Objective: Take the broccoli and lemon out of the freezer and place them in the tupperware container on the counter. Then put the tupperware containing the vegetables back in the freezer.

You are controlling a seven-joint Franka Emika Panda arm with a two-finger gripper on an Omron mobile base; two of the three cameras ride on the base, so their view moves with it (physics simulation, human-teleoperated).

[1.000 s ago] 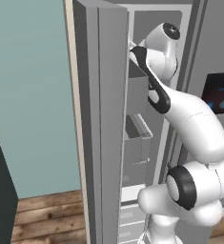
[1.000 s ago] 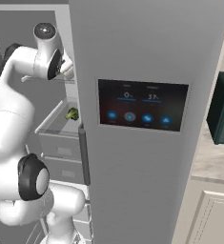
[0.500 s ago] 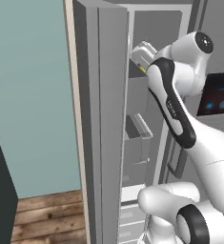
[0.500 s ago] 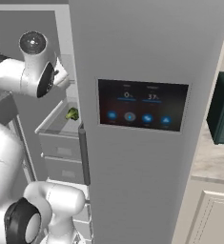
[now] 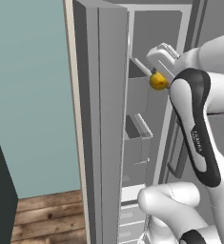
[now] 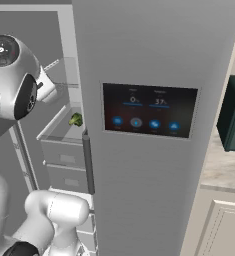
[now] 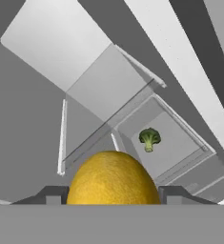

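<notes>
Between the jaws sits the lemon (image 7: 112, 177), gripped at both sides and carried clear of the shelves, up beside the open door of the freezer (image 5: 101, 95). Half a second ago the hand was deeper inside; now the gripper (image 5: 157, 76) has drawn outward with the fruit. One item is out. The broccoli (image 7: 149, 138) lies alone on a freezer shelf, near its middle. The arm is folded high, wrist bent toward the door.

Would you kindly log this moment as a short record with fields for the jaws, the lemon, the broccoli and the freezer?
jaws: gripper shut on the lemon
lemon: between the jaws, lifted in front of the open freezer compartment
broccoli: lying on a freezer shelf, apart from the gripper
freezer: left door open, display panel lit
</notes>
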